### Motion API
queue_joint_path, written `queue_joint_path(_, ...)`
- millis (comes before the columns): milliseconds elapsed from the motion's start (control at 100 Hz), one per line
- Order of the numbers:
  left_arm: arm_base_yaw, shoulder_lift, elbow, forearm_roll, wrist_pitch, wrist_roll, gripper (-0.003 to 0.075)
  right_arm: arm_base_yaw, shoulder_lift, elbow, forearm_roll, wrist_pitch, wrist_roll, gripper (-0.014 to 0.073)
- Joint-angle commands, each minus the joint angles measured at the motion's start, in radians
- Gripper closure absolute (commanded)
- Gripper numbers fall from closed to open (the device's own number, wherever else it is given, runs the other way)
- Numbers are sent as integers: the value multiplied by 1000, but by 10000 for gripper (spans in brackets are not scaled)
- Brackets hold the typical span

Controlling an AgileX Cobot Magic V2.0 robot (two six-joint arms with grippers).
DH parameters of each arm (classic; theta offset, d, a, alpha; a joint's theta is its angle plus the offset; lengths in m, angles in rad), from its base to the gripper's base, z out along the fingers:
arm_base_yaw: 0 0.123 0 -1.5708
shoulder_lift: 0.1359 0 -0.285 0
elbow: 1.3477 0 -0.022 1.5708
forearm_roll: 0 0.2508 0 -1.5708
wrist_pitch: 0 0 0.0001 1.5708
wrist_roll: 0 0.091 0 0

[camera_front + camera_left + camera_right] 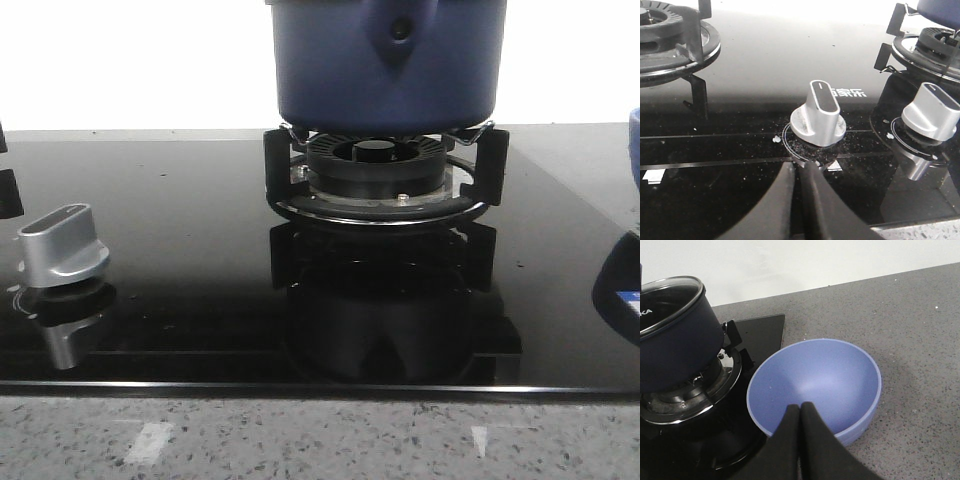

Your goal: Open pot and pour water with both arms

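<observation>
A: How far along is it?

B: The stove [150, 250] on the desk [920, 330] carries the dark blue pot [385, 60] on its burner [378, 170], beyond and to one side of the right claw [800, 412]. Its glass lid [670, 300] sits on, so it fits either an unopened pot or one closed again.

A: And the bowl [815, 385]?

B: Just ahead of the right claw, looking dry. Both claws are clenched, grasping nothing; the left claw [799, 172] hovers just short of a silver knob [819, 115].
</observation>
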Motion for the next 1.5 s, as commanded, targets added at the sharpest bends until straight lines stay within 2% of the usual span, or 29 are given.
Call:
queue_joint_path(0, 2, -16, 31, -3, -35, -10, 740, 3, 10, -24, -8, -73, -13, 668)
queue_joint_path(230, 2, -16, 31, -3, -35, -10, 740, 3, 10, 12, -8, -78, -13, 668)
queue_joint_path(420, 2, -16, 31, -3, -35, -10, 740, 3, 9, 128, -28, -100, -13, 668)
queue_joint_path(520, 2, -16, 31, -3, -35, -10, 740, 2, -1, 212, -28, -228, -13, 668)
queue_joint_path(700, 2, -16, 31, -3, -35, -10, 740, -29, -72, 396, -28, -566, -13, 668)
queue_joint_path(880, 2, -16, 31, -3, -35, -10, 740, -91, -177, 555, -28, -722, -13, 668)
queue_joint_path(1080, 2, -16, 31, -3, -35, -10, 740, -125, -260, 646, -28, -721, -13, 668)
queue_joint_path(1490, 2, -16, 31, -3, -35, -10, 740, -125, -272, 643, -28, -463, -13, 668)
